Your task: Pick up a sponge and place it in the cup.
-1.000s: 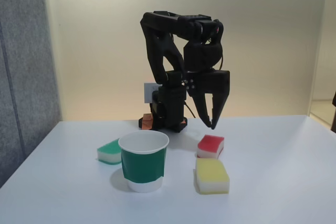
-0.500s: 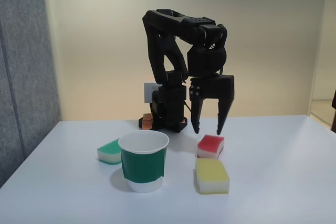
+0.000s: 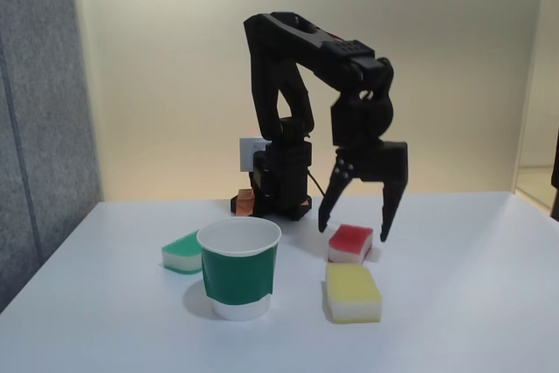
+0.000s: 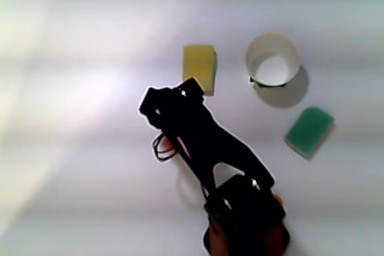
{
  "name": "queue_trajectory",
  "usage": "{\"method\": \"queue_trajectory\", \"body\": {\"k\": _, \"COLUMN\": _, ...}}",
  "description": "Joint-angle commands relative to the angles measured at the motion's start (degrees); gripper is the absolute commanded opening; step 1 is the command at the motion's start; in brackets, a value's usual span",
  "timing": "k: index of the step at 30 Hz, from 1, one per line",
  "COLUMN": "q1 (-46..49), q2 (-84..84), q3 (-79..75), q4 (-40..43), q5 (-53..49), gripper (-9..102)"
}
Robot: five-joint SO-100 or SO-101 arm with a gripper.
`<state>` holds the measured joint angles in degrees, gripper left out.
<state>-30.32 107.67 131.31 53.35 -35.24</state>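
Progress shows in the fixed view: a second ago the gripper [image 3: 355,223] hung behind the sponges with its jaws nearly together; since then the arm [image 3: 293,58] has reached forward and lowered, and the jaws have spread wide. They now straddle the sponge [image 3: 351,243], one fingertip just off its left side and the other just off its right, both down near its red top; whether either touches it cannot be told. Nothing is gripped yet. That reads as the end of the approach: a little more descent and a squeeze should follow, so the task is at its early stage, with the lift and carry to the cup [image 3: 238,267] still to come.

The sponge lies flat on the table [image 3: 472,303], just behind the yellow sponge [image 3: 352,293] and to the right of the cup, which stands upright and open with nothing seen inside from above [image 4: 272,59]. A green sponge [image 3: 183,252] lies partly behind the cup on its left. In the other view the arm [image 4: 204,142] covers the red sponge, and the yellow one [image 4: 199,66] peeks out beside it.

The table is smooth, plain white and matte. A cream wall [image 3: 157,67] stands behind, with a grey panel [image 3: 39,128] at the left edge and the arm's base [image 3: 279,189] at the back of the table
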Motion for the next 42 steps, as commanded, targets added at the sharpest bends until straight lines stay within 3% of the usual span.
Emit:
{"method": "queue_trajectory", "body": {"k": 1, "q1": -1.1, "q2": 0.1, "q3": 0.4, "q4": -0.8, "q5": 0.5, "gripper": 35}}
{"method": "queue_trajectory", "body": {"k": 19, "q1": -0.2, "q2": 2.1, "q3": 9.5, "q4": -3.0, "q5": -3.7, "gripper": 32}}
{"method": "queue_trajectory", "body": {"k": 26, "q1": 0.1, "q2": 2.9, "q3": 11.2, "q4": -4.7, "q5": -3.9, "gripper": 24}}
{"method": "queue_trajectory", "body": {"k": 29, "q1": -0.4, "q2": 3.5, "q3": 11.3, "q4": -4.1, "q5": -2.3, "gripper": 3}}
{"method": "queue_trajectory", "body": {"k": 37, "q1": -0.4, "q2": 6.1, "q3": 9.8, "q4": -1.1, "q5": 1.8, "gripper": 0}}
{"method": "queue_trajectory", "body": {"k": 42, "q1": 3.0, "q2": 13.4, "q3": 6.5, "q4": 5.7, "q5": 6.7, "gripper": 0}}
